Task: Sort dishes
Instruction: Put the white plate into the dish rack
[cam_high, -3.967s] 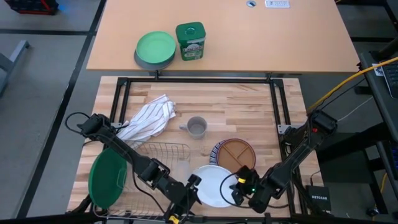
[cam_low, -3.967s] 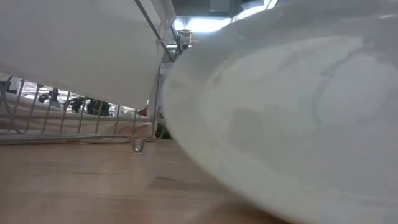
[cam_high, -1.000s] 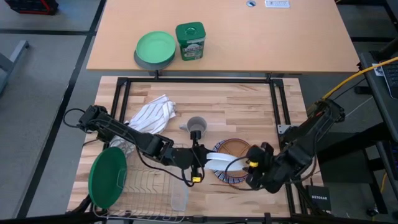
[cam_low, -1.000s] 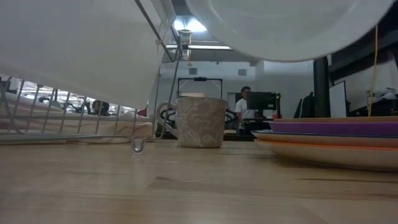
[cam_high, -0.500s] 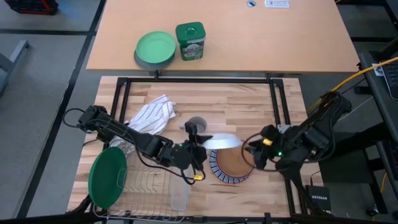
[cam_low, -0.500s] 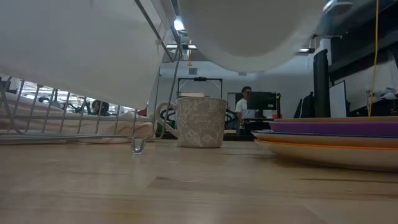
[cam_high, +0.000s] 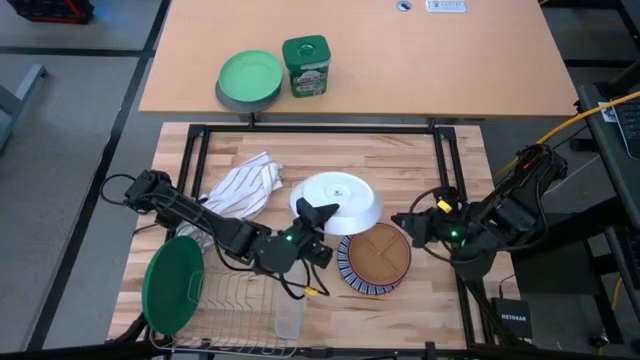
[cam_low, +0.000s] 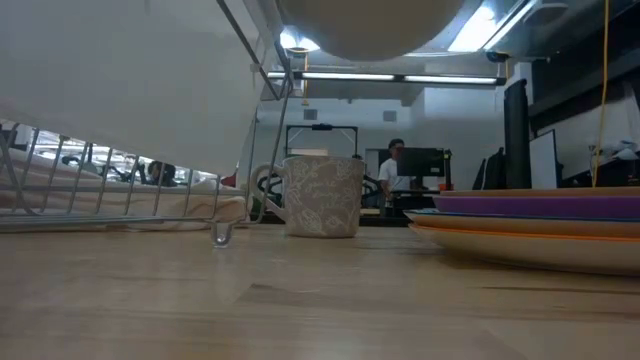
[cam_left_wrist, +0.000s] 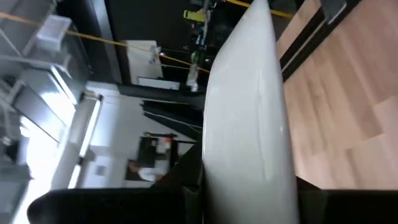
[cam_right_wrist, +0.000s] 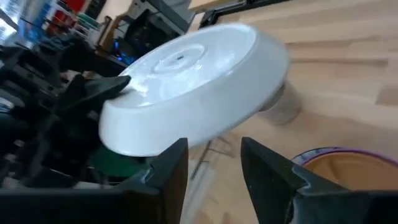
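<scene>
High view: left gripper (cam_high: 318, 214) clamped on round white plate (cam_high: 342, 197), now lifted above small grey mug (cam_low: 322, 196); right gripper (cam_high: 404, 221) released, fingers apart, withdrawn beside plate stack (cam_high: 374, 262). Handover complete; racking pending.

The left arm reaches from the worktop's left edge toward its middle, high and stretched out, its pincer (cam_high: 322, 213) clamped on a white plate (cam_high: 345, 200) held aloft. The right arm folds in from the right edge, its pincer (cam_high: 405, 221) empty with fingers (cam_right_wrist: 272, 168) parted.
</scene>
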